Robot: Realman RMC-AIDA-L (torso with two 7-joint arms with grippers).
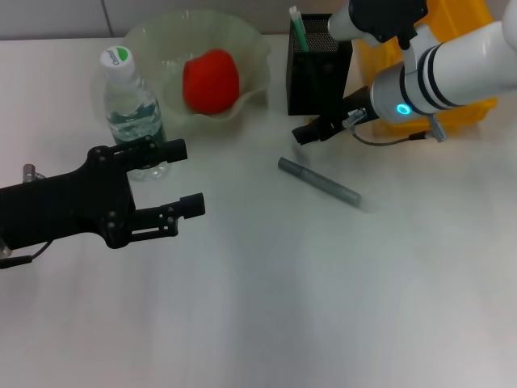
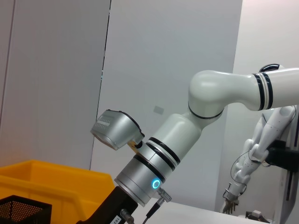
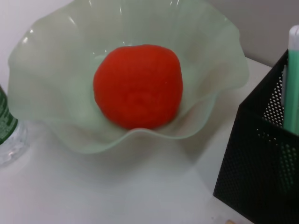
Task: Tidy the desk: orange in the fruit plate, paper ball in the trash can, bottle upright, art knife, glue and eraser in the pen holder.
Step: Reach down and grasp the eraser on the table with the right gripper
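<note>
Hardly any writing shows, and none of it can be read.
The bottle (image 1: 132,103) has a green mark on its white cap (image 1: 116,59) and a green label, both too blurred to make out. A small label on the black wrist part (image 2: 113,215) of the right arm carries tiny unreadable print.

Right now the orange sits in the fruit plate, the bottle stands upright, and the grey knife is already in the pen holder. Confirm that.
Not quite. The orange is in the fruit plate and the bottle stands upright, but the head view shows the grey knife lying on the desk, outside the pen holder.
</note>
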